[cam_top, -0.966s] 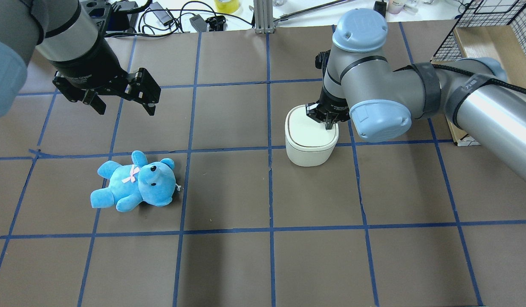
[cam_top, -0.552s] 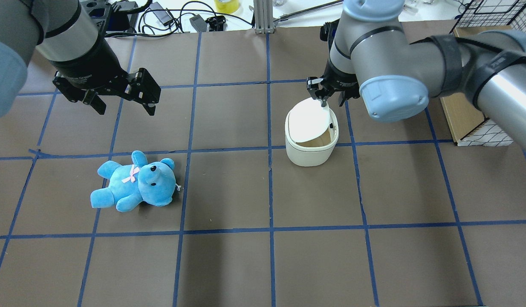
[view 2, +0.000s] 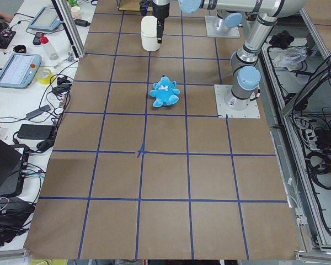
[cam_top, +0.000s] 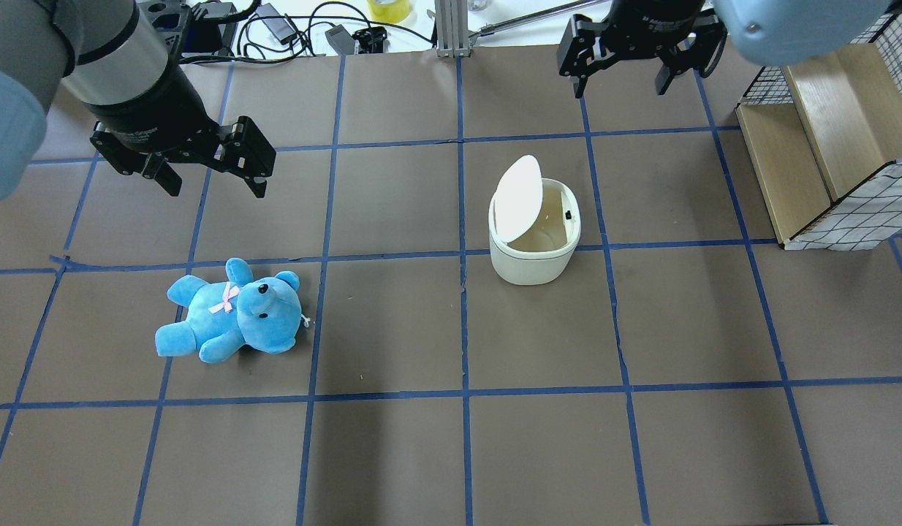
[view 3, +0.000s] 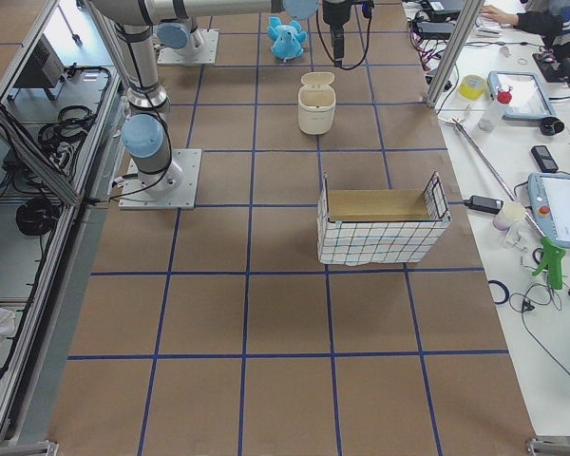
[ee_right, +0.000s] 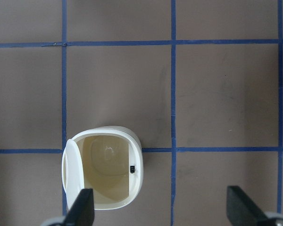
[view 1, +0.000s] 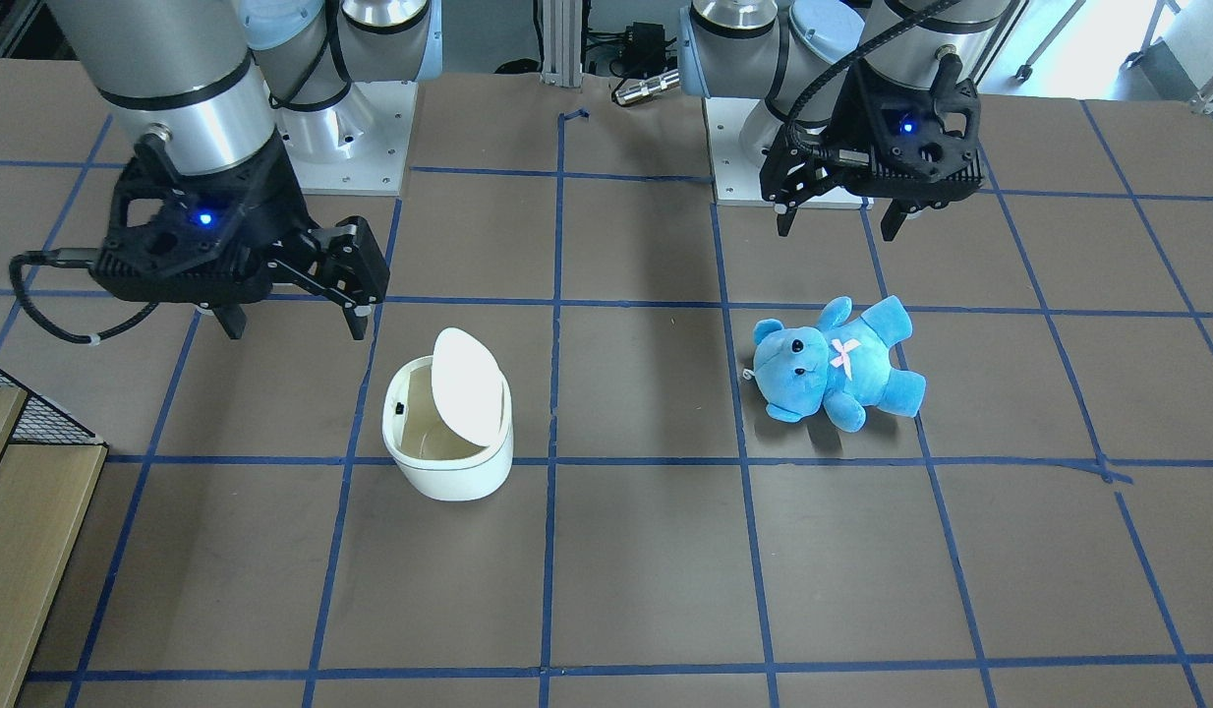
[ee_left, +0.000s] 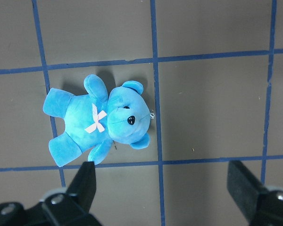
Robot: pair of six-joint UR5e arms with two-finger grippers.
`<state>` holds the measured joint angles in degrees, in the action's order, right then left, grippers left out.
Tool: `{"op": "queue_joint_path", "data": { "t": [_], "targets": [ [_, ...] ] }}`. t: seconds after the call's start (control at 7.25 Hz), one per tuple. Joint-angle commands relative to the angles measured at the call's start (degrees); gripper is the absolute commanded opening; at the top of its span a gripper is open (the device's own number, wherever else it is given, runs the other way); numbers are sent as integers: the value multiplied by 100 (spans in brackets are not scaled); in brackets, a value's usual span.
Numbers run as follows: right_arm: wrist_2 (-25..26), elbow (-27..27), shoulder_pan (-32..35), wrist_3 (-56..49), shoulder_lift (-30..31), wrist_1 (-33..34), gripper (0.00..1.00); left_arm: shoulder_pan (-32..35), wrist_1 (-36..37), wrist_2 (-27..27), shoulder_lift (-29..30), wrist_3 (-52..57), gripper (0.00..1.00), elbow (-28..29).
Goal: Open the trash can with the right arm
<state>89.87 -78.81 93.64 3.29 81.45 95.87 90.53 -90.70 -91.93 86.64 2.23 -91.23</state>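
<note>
The trash can stands right of the table's centre with its lid tipped up on the left edge. The right gripper hangs farther back and higher, well apart, jaws spread wide and empty. The lettering on its wrist is too small to read. The left gripper, also spread and empty, hovers near the blue teddy bear.

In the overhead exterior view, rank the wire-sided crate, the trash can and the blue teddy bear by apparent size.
1. Wire-sided crate: largest, though partly cut off by the frame.
2. Trash can and blue teddy bear: about alike, the bear wider, the can with raised lid taller; not ranked.
</note>
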Motion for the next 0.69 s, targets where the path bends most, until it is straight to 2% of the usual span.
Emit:
{"op": "queue_joint_path", "data": {
  "t": [0.0, 0.55],
  "targets": [
    [-65, 59, -259, -346, 81, -121, 100, 0, 0, 0, 2, 6, 100, 0],
    [-66, 32, -241, -346, 108, -121, 100, 0, 0, 0, -6, -3, 100, 0]
  ]
}}
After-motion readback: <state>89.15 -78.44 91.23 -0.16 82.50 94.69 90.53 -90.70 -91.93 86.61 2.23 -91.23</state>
